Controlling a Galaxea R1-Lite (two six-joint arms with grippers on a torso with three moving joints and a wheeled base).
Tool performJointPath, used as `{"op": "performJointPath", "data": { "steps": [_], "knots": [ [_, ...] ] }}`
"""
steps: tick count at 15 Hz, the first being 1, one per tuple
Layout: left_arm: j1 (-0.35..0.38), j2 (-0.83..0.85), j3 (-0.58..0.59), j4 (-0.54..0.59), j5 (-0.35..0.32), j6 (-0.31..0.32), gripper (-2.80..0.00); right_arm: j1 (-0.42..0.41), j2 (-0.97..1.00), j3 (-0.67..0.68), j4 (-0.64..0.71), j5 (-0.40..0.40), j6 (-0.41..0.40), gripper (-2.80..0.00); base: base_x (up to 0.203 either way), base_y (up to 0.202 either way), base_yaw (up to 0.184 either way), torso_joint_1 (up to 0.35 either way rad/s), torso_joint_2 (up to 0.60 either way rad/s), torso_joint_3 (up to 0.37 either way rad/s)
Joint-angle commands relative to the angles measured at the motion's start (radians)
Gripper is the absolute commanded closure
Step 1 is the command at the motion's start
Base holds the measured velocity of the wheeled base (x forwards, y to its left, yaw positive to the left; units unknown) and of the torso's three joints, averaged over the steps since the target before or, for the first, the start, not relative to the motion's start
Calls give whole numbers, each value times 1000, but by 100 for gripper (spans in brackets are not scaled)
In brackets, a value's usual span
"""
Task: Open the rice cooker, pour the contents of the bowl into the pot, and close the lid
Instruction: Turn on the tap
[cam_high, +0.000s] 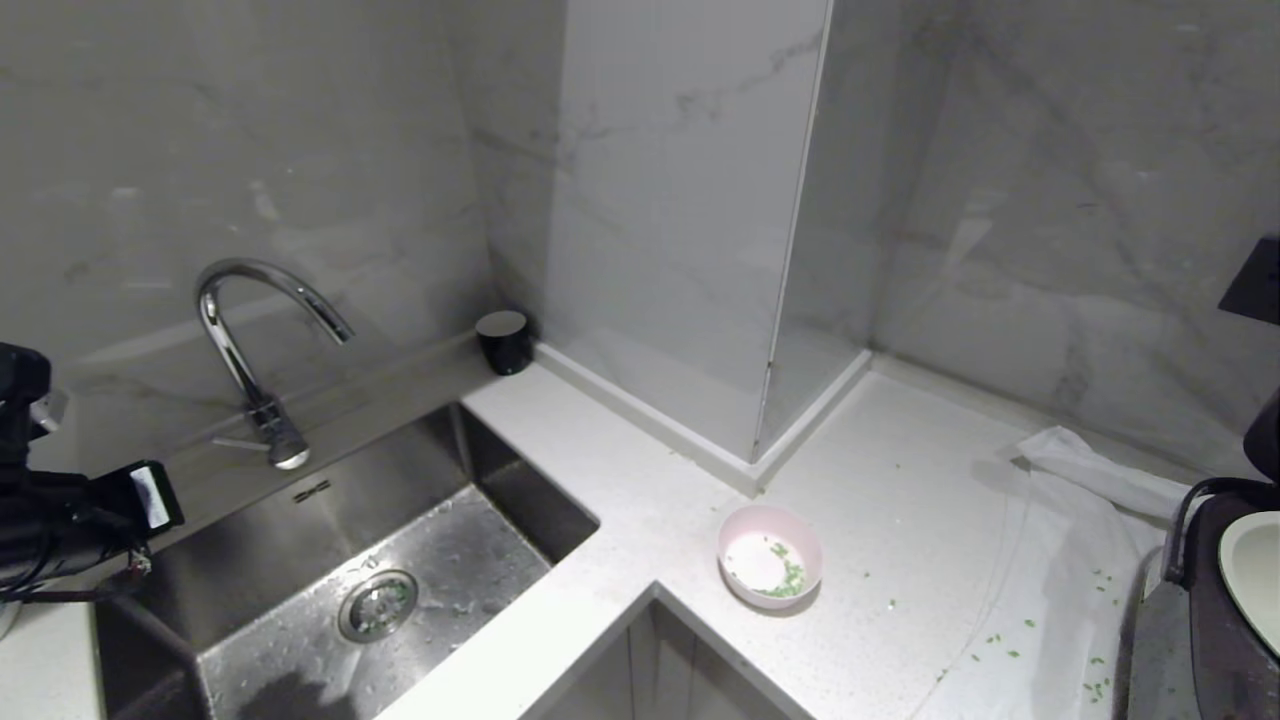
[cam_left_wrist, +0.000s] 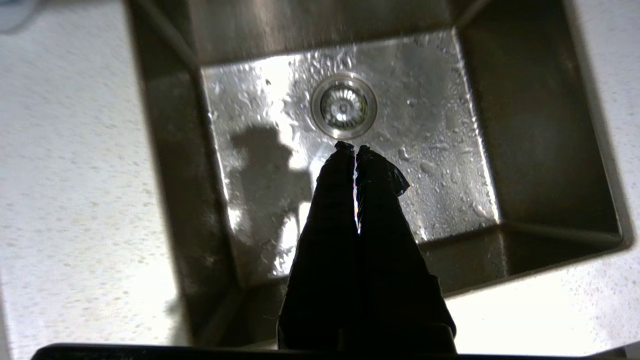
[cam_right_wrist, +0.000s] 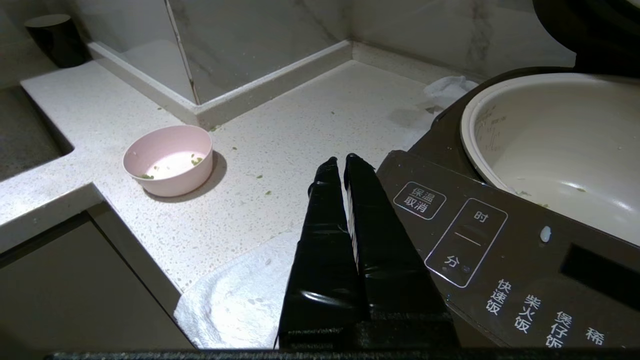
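Note:
The small pink bowl (cam_high: 770, 568) (cam_right_wrist: 170, 160) stands upright on the white counter, with only a few green bits of the contents (cam_high: 790, 580) inside. The dark rice cooker (cam_high: 1215, 640) (cam_right_wrist: 500, 250) sits at the right edge, its lid (cam_right_wrist: 595, 30) raised and the cream pot (cam_high: 1255, 570) (cam_right_wrist: 555, 145) exposed. My right gripper (cam_right_wrist: 341, 159) is shut and empty, raised beside the cooker's button panel, apart from the bowl. Over the wet sink hangs my left gripper (cam_left_wrist: 354, 148), shut on nothing, its arm (cam_high: 60, 520) at the far left.
A steel sink (cam_high: 520, 490) (cam_left_wrist: 540, 125) with a curved faucet (cam_high: 250, 340) fills the left. A black cup (cam_high: 503, 340) stands in the back corner beside a marble column (cam_high: 690, 220). A white cloth (cam_high: 1080, 560) lies under the cooker, with green bits scattered on it and the counter.

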Motion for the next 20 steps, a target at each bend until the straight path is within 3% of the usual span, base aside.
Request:
{"op": "performJointPath", "data": {
  "steps": [1,4,5,8,11,15,20],
  "knots": [
    [1,241,-114,11,7,-36,0,0,0,0,0,0,0,0,0,0,0,0,0,0],
    [-8,379,-259,15,26,-73,0,0,0,0,0,0,0,0,0,0,0,0,0,0],
    [-9,421,-294,15,48,-80,-280,0,0,1,0,0,0,0,0,0,0,0,0,0],
    [-1,541,-397,15,104,-86,-280,0,0,0,0,0,0,0,0,0,0,0,0,0],
    [30,648,-510,-8,112,-87,-280,0,0,0,0,0,0,0,0,0,0,0,0,0],
    [65,796,-655,-138,120,-82,-280,0,0,0,0,0,0,0,0,0,0,0,0,0],
    [83,888,-770,-148,125,-87,-280,0,0,0,0,0,0,0,0,0,0,0,0,0]
  ]
}}
